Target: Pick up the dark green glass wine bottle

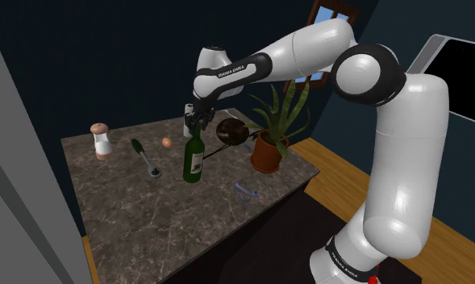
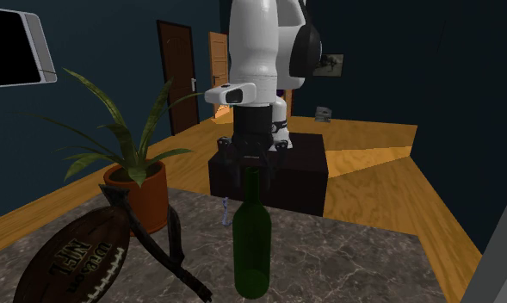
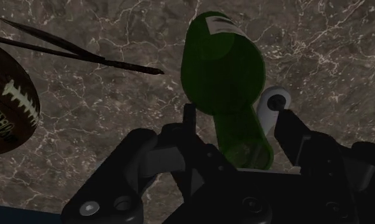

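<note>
One dark green bottle (image 1: 194, 157) is standing upright near the middle of the dark marbled countertop (image 1: 122, 218), with its base resting on the stone. The black gripper (image 1: 199, 121) is hanging straight above it, pointing down, and the bottle's neck is sitting between the fingers (image 3: 294, 130). In the wrist view the fingers are standing apart, one on each side of the neck. A narrow gap is showing on one side. The other side is dim, possibly touching, so no firm clasp is showing. A brown football (image 1: 231, 129) is lying near the bottle, with a potted plant (image 1: 269, 152) just beyond it. A white shaker (image 1: 102, 140) is standing well apart, toward the shoulder view's left.
</note>
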`<state>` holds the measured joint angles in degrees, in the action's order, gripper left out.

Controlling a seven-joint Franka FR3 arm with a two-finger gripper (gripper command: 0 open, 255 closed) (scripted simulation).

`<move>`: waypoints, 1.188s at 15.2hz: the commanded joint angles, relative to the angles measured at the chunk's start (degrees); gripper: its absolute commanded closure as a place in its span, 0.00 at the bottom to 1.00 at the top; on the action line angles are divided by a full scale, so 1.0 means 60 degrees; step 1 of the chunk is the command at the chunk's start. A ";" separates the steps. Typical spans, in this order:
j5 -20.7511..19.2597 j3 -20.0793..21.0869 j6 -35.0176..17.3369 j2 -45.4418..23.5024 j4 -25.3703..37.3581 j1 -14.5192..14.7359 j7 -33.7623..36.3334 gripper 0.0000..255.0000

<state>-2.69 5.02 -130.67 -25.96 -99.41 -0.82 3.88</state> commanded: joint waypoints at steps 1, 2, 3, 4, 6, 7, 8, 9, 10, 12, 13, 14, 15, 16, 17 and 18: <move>-0.0001 -0.0001 -0.0019 -0.0014 -0.0002 0.0000 0.0000 1.00; -0.0001 -0.0001 -0.0020 -0.0013 -0.0004 0.0000 -0.0001 1.00; -0.0002 -0.0001 -0.0021 -0.0011 -0.0007 0.0001 0.0001 1.00; -0.0002 -0.0001 -0.0023 -0.0012 -0.0008 0.0000 0.0000 1.00; -0.0002 -0.0001 -0.0019 -0.0015 -0.0001 0.0001 0.0001 1.00; -0.0002 -0.0001 -0.0023 -0.0018 -0.0001 0.0001 0.0001 1.00; -0.0002 -0.0001 -0.0024 -0.0018 -0.0002 0.0001 0.0001 1.00; -0.0003 0.0001 -0.0015 -0.0015 0.0004 0.0007 0.0010 1.00; 0.0005 0.0005 0.0087 0.0049 0.0042 0.0004 0.0005 1.00; 0.0020 0.0013 0.0293 0.0173 0.0125 -0.0001 -0.0005 1.00; 0.0027 0.0017 0.0399 0.0229 0.0175 -0.0003 -0.0009 1.00; 0.0034 0.0020 0.0504 0.0286 0.0223 -0.0005 -0.0013 1.00; 0.0041 0.0024 0.0609 0.0341 0.0274 -0.0007 -0.0018 1.00; 0.0048 0.0027 0.0716 0.0395 0.0327 -0.0009 -0.0022 1.00; 0.0055 0.0030 0.0823 0.0447 0.0382 -0.0010 -0.0026 1.00; 0.0061 0.0033 0.0931 0.0497 0.0440 -0.0012 -0.0030 1.00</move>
<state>-2.36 5.21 -125.91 -23.10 -97.48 -0.89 3.73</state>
